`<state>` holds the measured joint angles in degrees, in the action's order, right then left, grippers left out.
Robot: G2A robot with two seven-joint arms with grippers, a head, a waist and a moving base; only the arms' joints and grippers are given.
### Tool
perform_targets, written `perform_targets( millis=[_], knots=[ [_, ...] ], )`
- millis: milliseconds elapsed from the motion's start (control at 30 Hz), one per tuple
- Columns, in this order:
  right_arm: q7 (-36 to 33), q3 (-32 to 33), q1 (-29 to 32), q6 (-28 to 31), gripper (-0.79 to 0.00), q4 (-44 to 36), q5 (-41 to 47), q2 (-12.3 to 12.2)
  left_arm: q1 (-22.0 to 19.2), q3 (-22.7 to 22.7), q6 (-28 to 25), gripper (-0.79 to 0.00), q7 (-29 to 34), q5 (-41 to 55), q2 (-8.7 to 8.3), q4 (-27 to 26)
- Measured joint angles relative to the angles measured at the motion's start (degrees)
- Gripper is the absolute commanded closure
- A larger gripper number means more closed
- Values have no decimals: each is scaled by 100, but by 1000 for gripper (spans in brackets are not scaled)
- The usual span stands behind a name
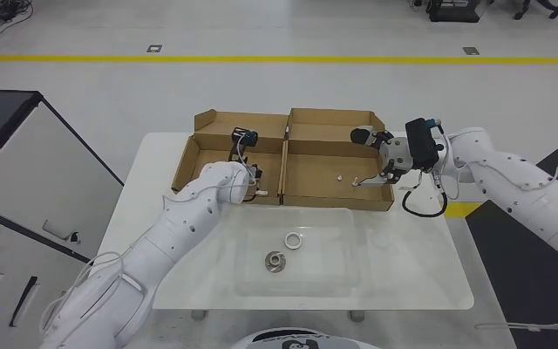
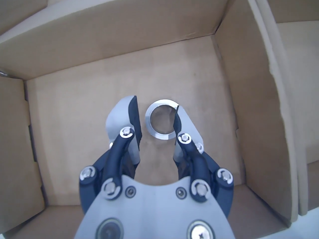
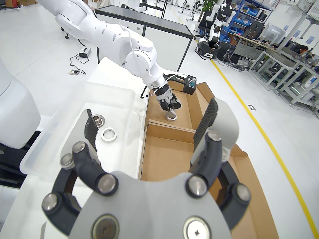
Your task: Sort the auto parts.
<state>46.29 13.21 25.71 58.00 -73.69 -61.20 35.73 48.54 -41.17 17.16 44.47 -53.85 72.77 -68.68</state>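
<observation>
Left claw (image 2: 157, 118) sits low in the left brown cardboard box (image 2: 124, 38), jaws parted and gripping nothing. Between its fingers, flat on the box floor, lies a plain silver metal ring (image 2: 161, 135). One pad stands just clear of the ring's outer wall, while the other overlaps the far rim. Whether that pad actually touches the rim I cannot tell.

Over on the other side, the right claw (image 3: 148, 125) hangs above the right brown cardboard box (image 1: 314, 174), fingers spread wide and empty.

How will these parts handle? The ring looks machined, so I judge it rigid, weighty for its size, and slick on its polished faces. It won't crush, but it could squirt out of a shallow pinch. The best hold is square across the outer wall, or one finger down the bore to clamp the wall, with the pads right down at the floor.

Now the count:
- **Cardboard boxes:** two, side by side.
- **Tray:** one clear plastic tray (image 1: 340, 218) in front of them.
- **Plain rings:** two, the one in the left box and a second silver ring (image 1: 294, 240) waiting in the tray.
- **Flanged part:** one grey flanged metal bushing (image 1: 275, 260) beside that second ring.
- **Small parts:** two small white pieces (image 1: 338, 177) on the right box's floor, too small to name.
</observation>
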Motion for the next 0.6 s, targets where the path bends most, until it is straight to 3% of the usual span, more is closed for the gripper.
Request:
perform_targets(
  millis=[33, 67, 100, 600],
  knots=[
    [0, 0, 0, 0, -785, 0, 0, 0, 27, -60, -9, -517, 11, -24, -14, -109],
    [0, 0, 0, 0, -785, 0, 0, 0, 49, -109, -19, -699, 24, -50, -28, -200],
    [0, 0, 0, 0, -785, 0, 0, 0, 75, -160, -37, -782, 44, -81, -44, -302],
    [0, 0, 0, 0, -785, 0, 0, 0, 1007, -1195, -662, -785, 1349, -473, -430, -2826]
  ],
)
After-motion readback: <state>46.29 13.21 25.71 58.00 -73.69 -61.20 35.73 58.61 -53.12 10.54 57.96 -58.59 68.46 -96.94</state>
